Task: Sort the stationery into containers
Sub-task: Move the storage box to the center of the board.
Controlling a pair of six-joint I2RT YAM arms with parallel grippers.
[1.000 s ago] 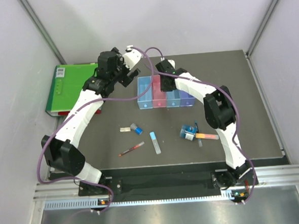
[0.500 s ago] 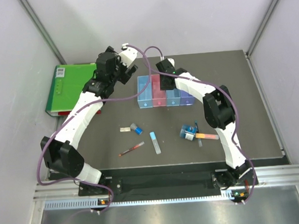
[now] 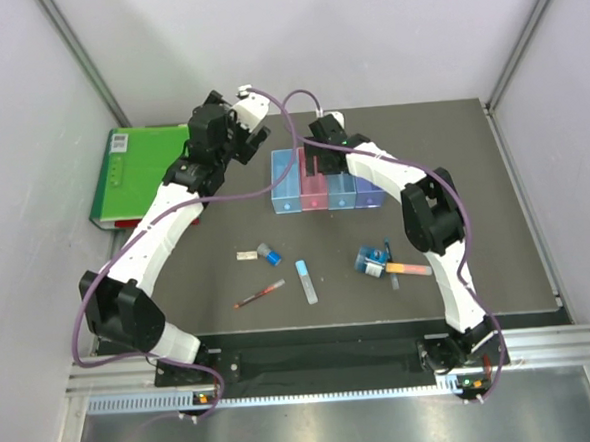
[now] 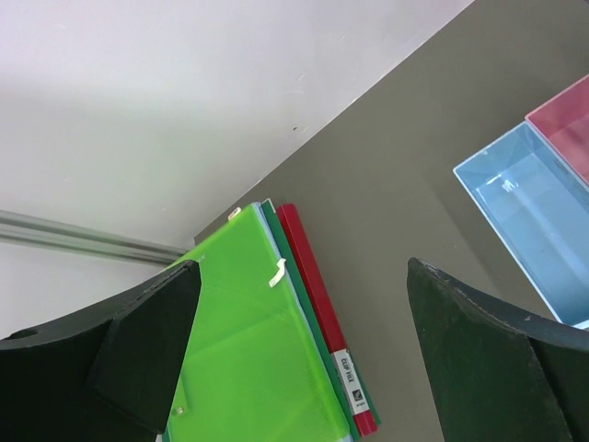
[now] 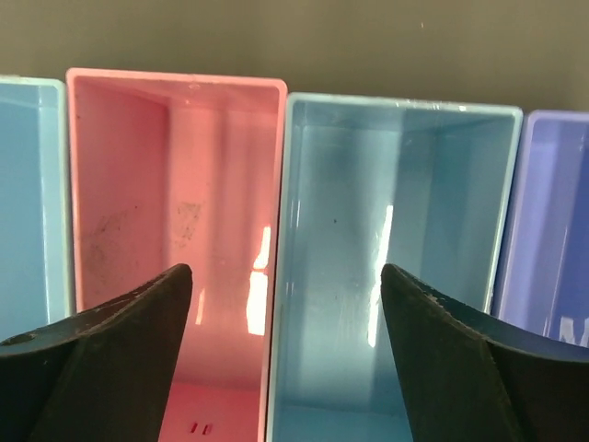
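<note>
We are looking at a dark grey worktop (image 3: 494, 199). A row of four joined bins (image 3: 328, 194) is standing on it at the far middle, running light blue, pink, light blue, violet from left to right. A green binder (image 3: 142, 175) is lying flat at the far left corner, near the bins. Loose items are lying scattered nearer the arm bases. A tiny white block (image 3: 246, 255) is sitting just beside a small blue cap (image 3: 269, 253). A thin red pen (image 3: 259, 294) is lying slanted near a pale blue flat stick (image 3: 306, 280). Off to the right, a blue-white roll (image 3: 371, 260) is lying just beside an orange-pink marker (image 3: 408, 269); we are not able to tell whether they touch.
</note>
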